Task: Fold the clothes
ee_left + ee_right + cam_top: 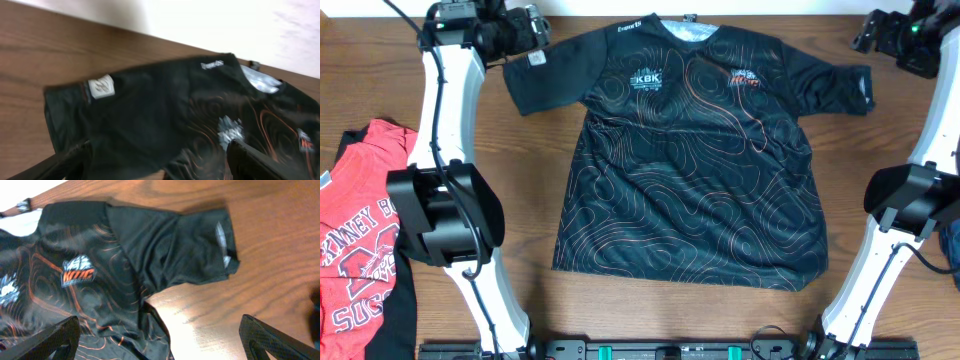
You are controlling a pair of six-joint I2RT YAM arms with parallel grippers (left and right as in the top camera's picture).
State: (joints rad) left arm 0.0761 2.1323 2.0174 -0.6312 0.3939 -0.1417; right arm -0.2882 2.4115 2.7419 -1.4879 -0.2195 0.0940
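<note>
The black jersey (690, 160) with orange-red contour lines and white logos lies spread flat, front up, in the middle of the wooden table. My left gripper (523, 32) hovers open over its left sleeve (115, 110), which bears a white label; the fingers (160, 165) straddle the cloth without holding it. My right gripper (888, 38) is open just past the right sleeve (175, 250); its fingers (160, 340) span the sleeve's underarm edge and bare table. A red white-lettered T-shirt (360, 230) lies at the left edge.
A dark blue piece (952, 248) shows at the right edge behind the right arm. Dark cloth (400, 300) lies under the red T-shirt. The arm bases stand at the front, left and right of the jersey.
</note>
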